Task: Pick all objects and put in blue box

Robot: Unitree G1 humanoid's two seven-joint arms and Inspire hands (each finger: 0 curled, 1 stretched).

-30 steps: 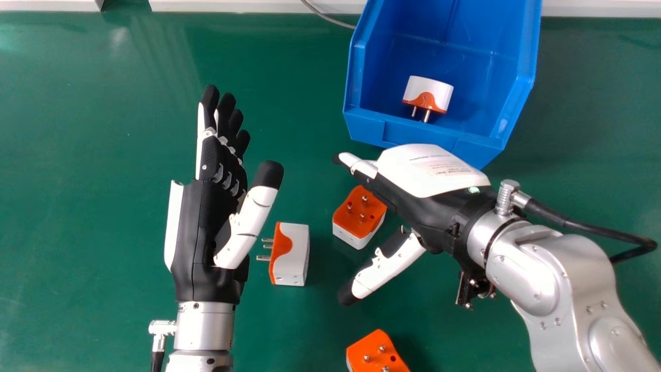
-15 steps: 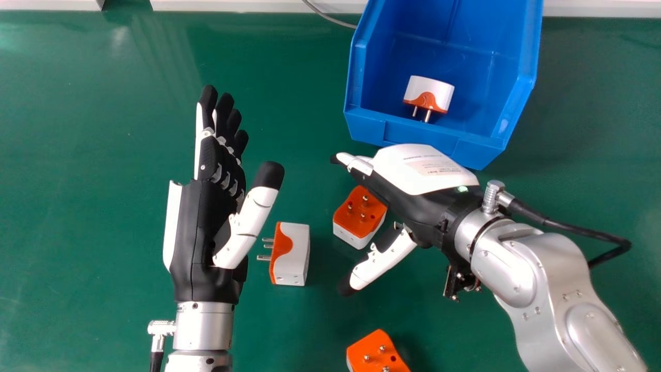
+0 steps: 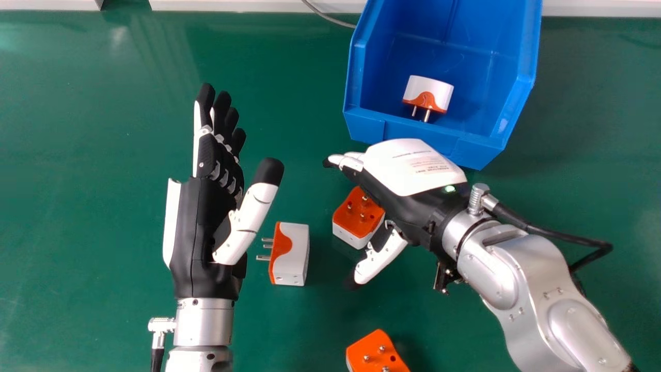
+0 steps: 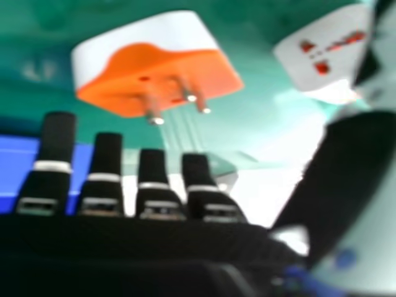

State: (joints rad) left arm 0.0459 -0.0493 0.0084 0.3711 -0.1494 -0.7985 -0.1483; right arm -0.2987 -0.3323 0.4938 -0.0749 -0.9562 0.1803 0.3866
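I have my right hand (image 3: 413, 168) slanted over the prongs-up adapter (image 3: 356, 219), fingers fairly straight and thumb spread wide, leaving room for the adapter's body. It holds nothing, and the right hand view shows a gap between its fingers and the plug. I read this as lining up a grasp: thumb on the 6 o'clock side, fingers on the 12, so closing should grip the casing rather than the prongs.

From that adapter, the blue box (image 3: 369, 129) sits at 1 o'clock, handy for a short carry, with 1 adapter (image 3: 431, 93) inside. The side-lying adapter (image 3: 292, 256) is at 8 o'clock, prongs towards 9; another prongs-up adapter (image 3: 374, 351) is at 6. That makes 3 left to box. My left hand (image 3: 199, 232) is idle at 9 o'clock, fingers straight, thumb apart.
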